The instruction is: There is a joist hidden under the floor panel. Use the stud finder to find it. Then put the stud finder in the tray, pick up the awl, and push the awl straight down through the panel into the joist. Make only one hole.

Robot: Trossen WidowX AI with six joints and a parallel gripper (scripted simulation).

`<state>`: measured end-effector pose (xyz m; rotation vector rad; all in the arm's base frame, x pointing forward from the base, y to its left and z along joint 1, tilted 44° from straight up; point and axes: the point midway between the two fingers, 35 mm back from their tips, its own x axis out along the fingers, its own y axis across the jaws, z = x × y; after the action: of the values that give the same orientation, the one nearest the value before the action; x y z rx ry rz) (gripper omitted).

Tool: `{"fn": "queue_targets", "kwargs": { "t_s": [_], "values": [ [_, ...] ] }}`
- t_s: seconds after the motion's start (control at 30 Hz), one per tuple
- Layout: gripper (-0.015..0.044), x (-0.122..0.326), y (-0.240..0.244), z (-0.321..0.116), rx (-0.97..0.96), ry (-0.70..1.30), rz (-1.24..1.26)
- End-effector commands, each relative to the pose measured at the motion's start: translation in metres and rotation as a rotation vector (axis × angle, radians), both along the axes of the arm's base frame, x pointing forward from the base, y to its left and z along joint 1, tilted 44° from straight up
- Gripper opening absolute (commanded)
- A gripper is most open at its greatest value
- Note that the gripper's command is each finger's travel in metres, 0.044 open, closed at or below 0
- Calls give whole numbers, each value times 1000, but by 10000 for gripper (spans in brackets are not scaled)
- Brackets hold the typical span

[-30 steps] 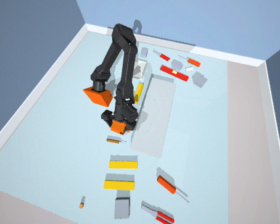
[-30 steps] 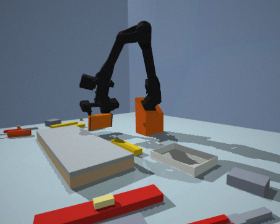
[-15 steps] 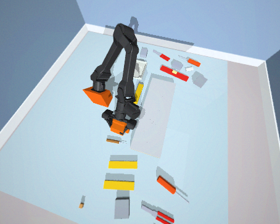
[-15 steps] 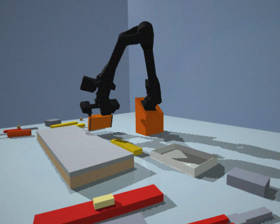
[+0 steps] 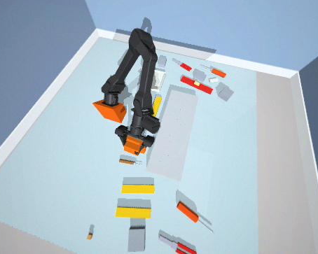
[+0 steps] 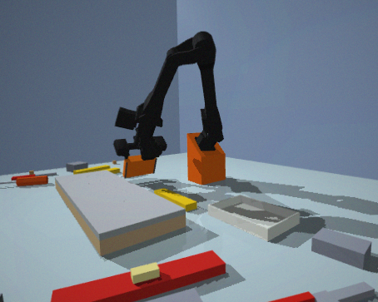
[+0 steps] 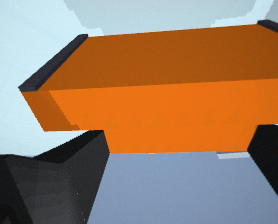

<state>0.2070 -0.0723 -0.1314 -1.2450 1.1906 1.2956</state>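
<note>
The orange stud finder (image 5: 133, 145) (image 6: 140, 167) (image 7: 165, 112) has dark end edges. My gripper (image 5: 134, 140) (image 6: 140, 156) (image 7: 173, 126) is shut on it and holds it in the air, left of the grey floor panel (image 5: 175, 133) (image 6: 121, 204) in the top view. The panel lies on a tan base, with a few tiny dark specks on top. The awl (image 5: 126, 161) lies on the table below the gripper in that view, its brown handle left and its thin metal tip right. The pale tray (image 5: 157, 89) (image 6: 241, 223) stands beyond the panel's far left corner in that view and holds no tool.
A yellow bar (image 5: 157, 106) (image 6: 176, 200) lies between panel and tray. Two more yellow bars (image 5: 138, 189) (image 5: 133, 212) lie near the awl. A red level (image 5: 204, 87) (image 6: 187, 269), screwdrivers (image 5: 218, 73) (image 5: 187, 211), red-handled tools (image 5: 186, 66) (image 5: 185, 248) and grey blocks (image 5: 136, 238) (image 6: 341, 247) lie around.
</note>
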Motion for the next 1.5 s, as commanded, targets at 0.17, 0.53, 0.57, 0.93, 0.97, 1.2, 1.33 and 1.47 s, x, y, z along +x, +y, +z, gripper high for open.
{"fn": "queue_targets", "kwargs": {
  "t_s": [0.17, 0.53, 0.57, 0.93, 0.97, 1.2, 1.33, 1.47],
  "values": [
    [0, -1, 0, 0, -66, -1, -6],
    [0, -2, 2, 0, -135, -6, -4],
    [0, -2, 2, 0, -142, -7, -4],
    [0, -2, 4, 0, -195, -13, -3],
    [0, -2, 4, 0, -200, -13, -3],
    [0, -2, 5, -1, -242, -12, -2],
    [0, -3, 6, -1, -266, -13, -2],
    [0, -3, 7, -1, -290, -14, -1]
  ]
}}
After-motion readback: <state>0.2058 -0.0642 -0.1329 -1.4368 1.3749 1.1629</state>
